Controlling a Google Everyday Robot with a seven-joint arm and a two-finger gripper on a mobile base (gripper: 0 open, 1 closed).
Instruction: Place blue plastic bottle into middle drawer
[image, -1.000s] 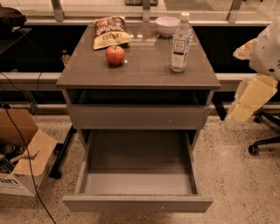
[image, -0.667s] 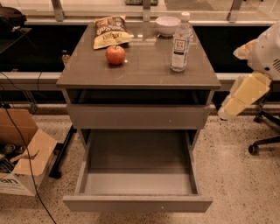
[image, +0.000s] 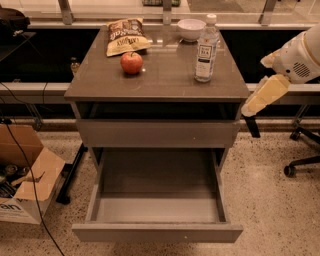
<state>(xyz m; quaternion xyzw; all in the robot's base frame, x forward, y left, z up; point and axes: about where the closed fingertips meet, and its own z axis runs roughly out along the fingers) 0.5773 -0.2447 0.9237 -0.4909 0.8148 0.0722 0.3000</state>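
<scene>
The bottle (image: 206, 50) stands upright on the grey bench (image: 165, 82), near the right edge and toward the front right corner, with its white cap on and its label facing forward. Just behind it, a little to the left at the back edge, sits a white bowl (image: 191, 29). A bag of chips (image: 126, 36) lies at the back left, and a red apple (image: 131, 63) rests just in front of the bag, well apart from the bottle. Below the bench top a flat drawer front (image: 157, 133) is closed, and under it the middle drawer (image: 157, 232) is pulled far out, its deep grey box open to view. The claw (image: 251, 126) hangs off the right edge of the bench, beside the front right corner and above the level of the top, at the end of a cream-coloured arm; whether it is apart or together cannot be told. It touches nothing. A cardboard box (image: 25, 185) sits on the floor to the left.
</scene>
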